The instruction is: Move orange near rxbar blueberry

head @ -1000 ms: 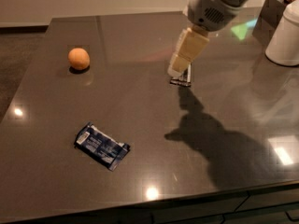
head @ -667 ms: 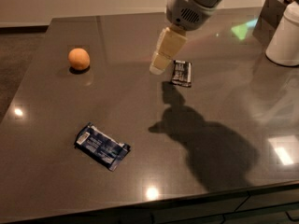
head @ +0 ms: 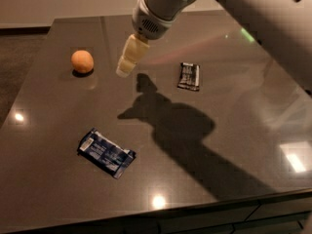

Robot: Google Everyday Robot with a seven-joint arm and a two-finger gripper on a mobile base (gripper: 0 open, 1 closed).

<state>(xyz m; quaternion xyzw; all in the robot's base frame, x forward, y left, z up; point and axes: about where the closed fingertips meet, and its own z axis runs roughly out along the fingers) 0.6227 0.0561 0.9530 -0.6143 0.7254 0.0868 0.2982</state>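
Note:
The orange [head: 82,61] sits on the dark table [head: 219,145] at the far left. The rxbar blueberry [head: 106,152], a dark blue wrapper with a white end, lies flat near the front left. My gripper [head: 125,69] hangs above the table, to the right of the orange and well behind the blue bar. It touches neither of them.
A smaller black wrapper with white text [head: 189,76] lies to the right of the gripper. My arm [head: 229,9] reaches in from the upper right and casts a broad shadow across the table's middle. The table's front edge runs along the bottom.
My gripper has moved left across the table, from over the black wrapper toward the orange. The camera view has not shifted. The orange and both wrappers lie where they were.

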